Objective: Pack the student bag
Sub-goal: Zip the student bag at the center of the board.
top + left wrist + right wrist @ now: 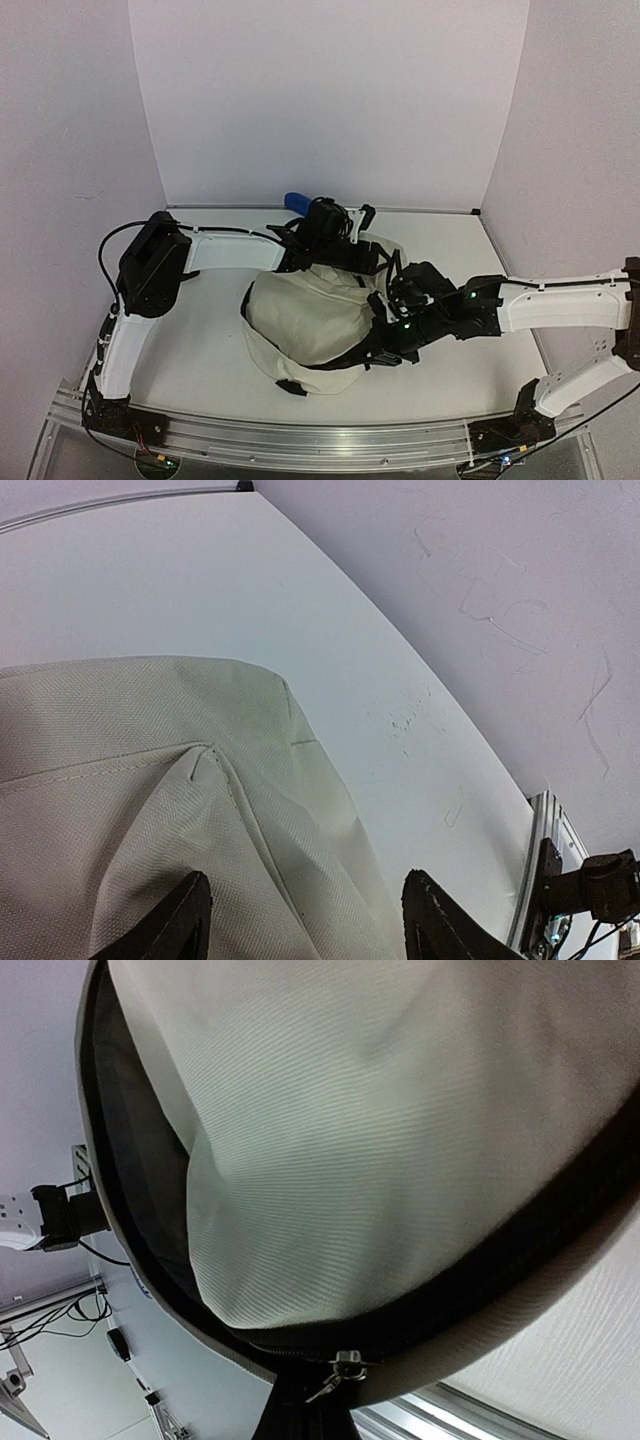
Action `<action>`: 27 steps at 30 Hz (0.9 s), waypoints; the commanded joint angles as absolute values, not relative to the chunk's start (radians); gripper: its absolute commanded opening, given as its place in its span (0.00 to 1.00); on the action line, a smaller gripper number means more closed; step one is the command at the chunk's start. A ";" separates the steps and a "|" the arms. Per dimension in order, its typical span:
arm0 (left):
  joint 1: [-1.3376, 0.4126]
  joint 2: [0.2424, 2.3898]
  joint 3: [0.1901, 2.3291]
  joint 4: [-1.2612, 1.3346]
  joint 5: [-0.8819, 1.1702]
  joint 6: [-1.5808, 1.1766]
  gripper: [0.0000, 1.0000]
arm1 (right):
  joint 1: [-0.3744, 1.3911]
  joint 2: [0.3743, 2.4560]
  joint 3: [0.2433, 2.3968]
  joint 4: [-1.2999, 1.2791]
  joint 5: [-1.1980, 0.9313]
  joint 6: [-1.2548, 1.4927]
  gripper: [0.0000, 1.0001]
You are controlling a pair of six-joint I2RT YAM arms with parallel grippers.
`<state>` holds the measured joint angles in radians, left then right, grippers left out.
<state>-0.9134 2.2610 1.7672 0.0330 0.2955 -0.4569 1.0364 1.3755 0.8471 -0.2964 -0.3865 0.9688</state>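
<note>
The student bag (310, 318) is a cream fabric backpack lying in the middle of the table, with black straps at its near edge. My left gripper (383, 268) reaches over its far side. In the left wrist view this gripper (305, 882) is open, both black fingertips (432, 905) hovering over creased cream fabric (150, 810) with nothing between them. My right gripper (393, 300) is at the bag's right edge. In the right wrist view its dark fingers (300, 1415) are shut just under the metal zipper slider (346, 1364), on the rim of the bag's opening. The black zipper band (480, 1280) curves round the bulging fabric.
A blue object (297, 201) lies by the back wall behind the left wrist. An aluminium rail (330, 440) runs along the near table edge. White walls close in the left, back and right. Bare table (330, 630) shows to the right of the bag.
</note>
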 commanded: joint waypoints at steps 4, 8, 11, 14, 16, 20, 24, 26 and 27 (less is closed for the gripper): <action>-0.861 2.321 1.777 -0.087 0.207 -0.456 0.66 | 1.072 1.350 0.927 -0.179 -0.487 0.942 0.00; -0.861 2.233 1.749 -0.107 0.207 -0.440 0.70 | 1.073 1.333 0.927 -0.179 -0.418 0.943 0.00; -0.861 2.126 1.673 -0.112 0.196 -0.425 0.76 | 1.071 1.322 0.924 -0.179 -0.355 0.951 0.00; -0.850 2.024 1.590 -0.145 0.169 -0.417 0.81 | 1.070 1.320 0.921 -0.179 -0.311 0.948 0.00; -0.835 1.957 1.536 -0.183 0.149 -0.419 0.83 | 1.069 1.329 0.920 -0.179 -0.301 0.943 0.00; -0.820 1.840 1.440 -0.248 0.138 -0.409 0.86 | 1.067 1.355 0.925 -0.179 -0.306 0.923 0.00; -0.820 1.781 1.376 -0.251 0.302 -0.380 0.86 | 1.065 1.372 0.931 -0.179 -0.320 0.913 0.00; -0.821 1.765 1.332 -0.211 0.381 -0.404 0.83 | 1.065 1.373 0.935 -0.179 -0.332 0.905 0.00; -0.823 1.758 1.308 -0.186 0.423 -0.420 0.81 | 1.065 1.373 0.936 -0.179 -0.339 0.899 0.00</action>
